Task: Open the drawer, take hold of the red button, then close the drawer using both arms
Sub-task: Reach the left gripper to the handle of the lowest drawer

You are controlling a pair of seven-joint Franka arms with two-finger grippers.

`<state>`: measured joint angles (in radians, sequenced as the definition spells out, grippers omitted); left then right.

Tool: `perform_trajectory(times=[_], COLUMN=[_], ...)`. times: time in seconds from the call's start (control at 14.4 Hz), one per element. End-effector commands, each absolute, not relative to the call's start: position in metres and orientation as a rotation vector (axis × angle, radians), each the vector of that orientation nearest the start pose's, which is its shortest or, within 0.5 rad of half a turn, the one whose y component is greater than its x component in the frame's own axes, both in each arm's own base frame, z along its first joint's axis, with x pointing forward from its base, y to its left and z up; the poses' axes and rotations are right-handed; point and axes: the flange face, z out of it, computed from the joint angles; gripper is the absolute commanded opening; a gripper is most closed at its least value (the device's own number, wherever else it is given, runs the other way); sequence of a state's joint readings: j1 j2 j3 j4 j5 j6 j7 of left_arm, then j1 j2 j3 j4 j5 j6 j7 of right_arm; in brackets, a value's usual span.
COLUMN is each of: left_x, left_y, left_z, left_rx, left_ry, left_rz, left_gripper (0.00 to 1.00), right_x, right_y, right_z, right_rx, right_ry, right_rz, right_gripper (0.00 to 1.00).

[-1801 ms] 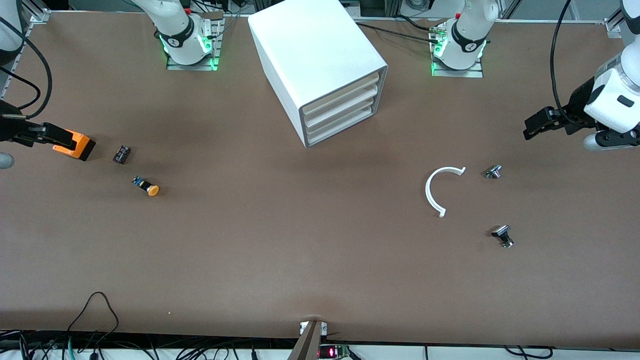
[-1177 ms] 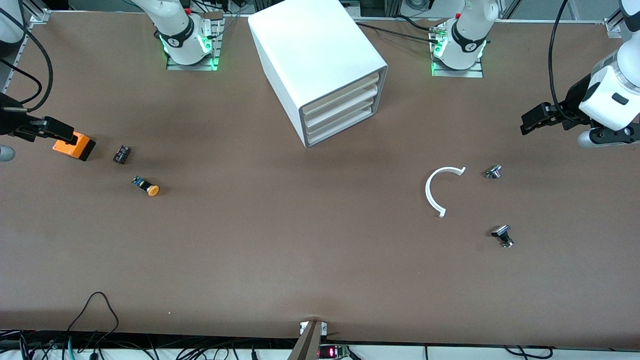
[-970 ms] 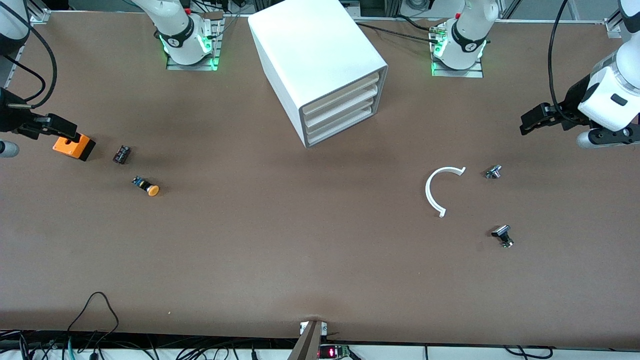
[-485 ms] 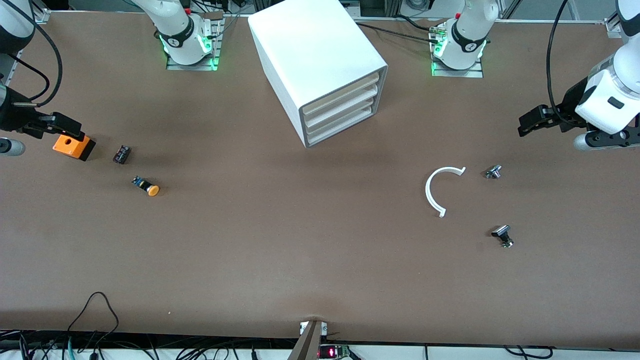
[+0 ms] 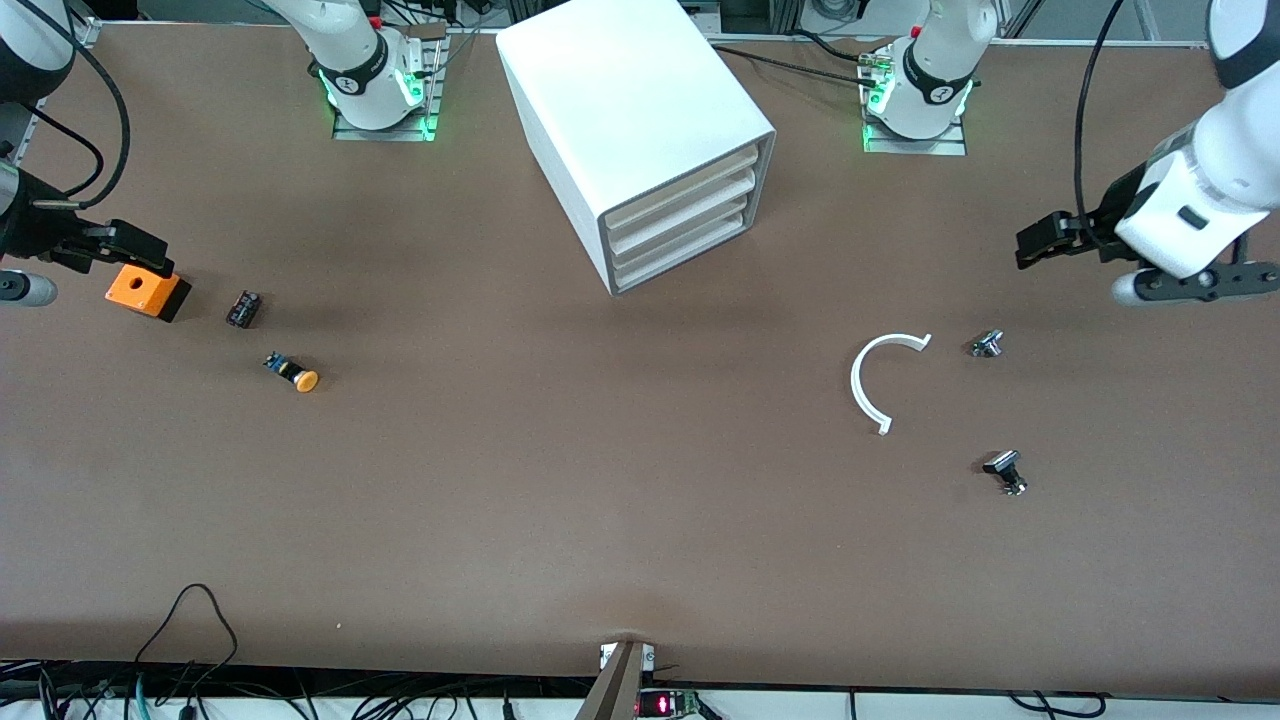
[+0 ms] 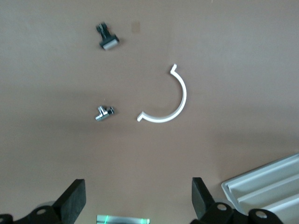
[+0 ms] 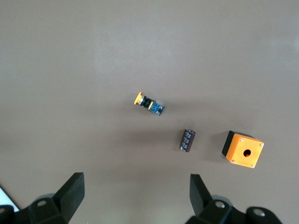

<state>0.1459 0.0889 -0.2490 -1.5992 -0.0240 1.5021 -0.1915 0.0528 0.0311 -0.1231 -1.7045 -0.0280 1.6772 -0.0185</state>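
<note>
The white cabinet (image 5: 640, 120) stands near the robots' bases, midway between them. Its cream-fronted drawers (image 5: 680, 215) are all shut. A corner of them shows in the left wrist view (image 6: 266, 186). The red-capped button is hidden. My left gripper (image 5: 1032, 245) hangs open and empty over the table at the left arm's end, above a small metal part; its wrist view (image 6: 138, 203) shows the jaws wide apart. My right gripper (image 5: 148, 255) hangs open and empty beside the orange box, with nothing between the jaws in its wrist view (image 7: 135, 196).
At the right arm's end lie an orange box with a hole (image 5: 147, 292) (image 7: 242, 149), a dark cylinder (image 5: 243, 308) (image 7: 187, 140) and an orange-yellow capped button (image 5: 292, 373) (image 7: 149, 104). At the left arm's end lie a white curved strip (image 5: 868, 385) (image 6: 173, 100) and two metal parts (image 5: 987, 343) (image 5: 1005, 470).
My right gripper has shifted a little beside the orange box, which stays in place. My left gripper has shifted a little toward the cabinet. Nothing on the table has moved.
</note>
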Motion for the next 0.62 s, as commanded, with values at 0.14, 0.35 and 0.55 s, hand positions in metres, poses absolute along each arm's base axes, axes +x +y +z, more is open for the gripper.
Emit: perform_trajectory(times=[0.14,0.35,0.55], left_x=[0.573,0.573,0.56], left_y=[-0.042,-0.048,-0.069], left_z=[0.498,0.453,0.41], left_rx=[-3.349,-3.442,-3.578], left_ry=[0.116,0.447,0.458], left_rz=[0.727,0.899,1.111], left_gripper=[1.0,1.0,1.0], right_x=[0.56,0.574,0.584], right_y=[-0.038,-0.035,-0.019], right_z=[0.556,0.546,0.533], right_rx=[-3.155,-3.157,-3.164], right_ry=[0.074,0.06,0.03], right_rz=[0.047,0.068,0.097], right_gripper=[1.0,1.0,1.0])
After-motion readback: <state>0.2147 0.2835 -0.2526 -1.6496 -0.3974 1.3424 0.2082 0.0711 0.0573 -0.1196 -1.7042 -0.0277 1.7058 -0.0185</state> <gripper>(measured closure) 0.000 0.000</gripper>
